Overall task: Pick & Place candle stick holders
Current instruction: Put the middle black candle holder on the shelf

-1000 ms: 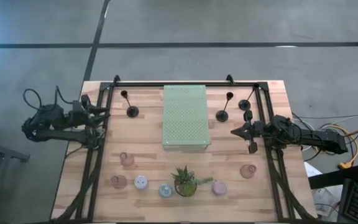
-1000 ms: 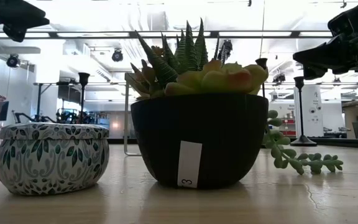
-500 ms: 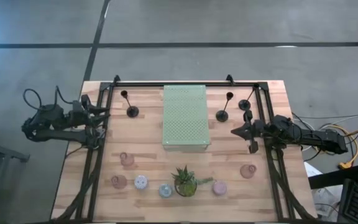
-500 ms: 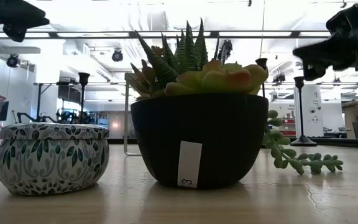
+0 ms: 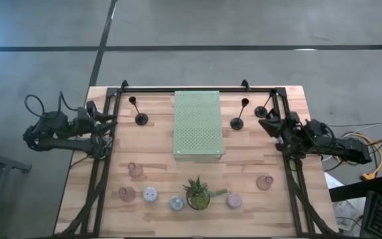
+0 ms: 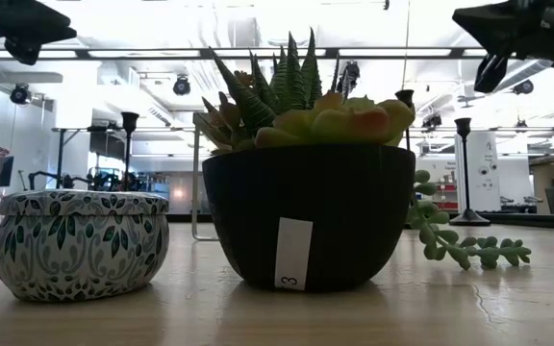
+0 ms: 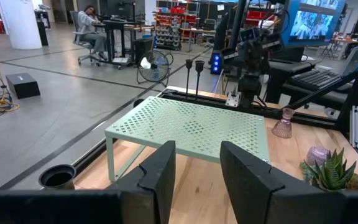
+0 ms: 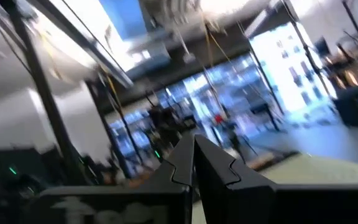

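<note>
- We find the wooden tabletop (image 5: 158, 159) carrying all items, with a black frame along its edges.
- We note the pale green perforated stand (image 5: 198, 125) at the centre far half of the tabletop.
- The left arm waits at the left edge; we see the left gripper (image 5: 109, 121) with its jaws open and empty, the gap plain in the left wrist view (image 7: 196, 163).
- The right gripper (image 5: 268, 124) is at the far right, raised above the tabletop and pointing toward the two sticks there; we see its jaws closed together, holding nothing (image 8: 193, 163).
- The spiky potted plant (image 5: 198, 193) stands at the near centre.
- We count three black stemmed sticks upright: one far left of the stand (image 5: 138, 113), one just right of the stand (image 5: 239, 117), one farther right (image 5: 261, 109) close beside the right gripper.
- We count three pink glass holders: two near left (image 5: 135, 170) (image 5: 126, 194), one near right (image 5: 264, 182).
- We count three small round cups in the near row: two left of the plant (image 5: 150, 194) (image 5: 176, 203), one right of it (image 5: 234, 200).
</note>
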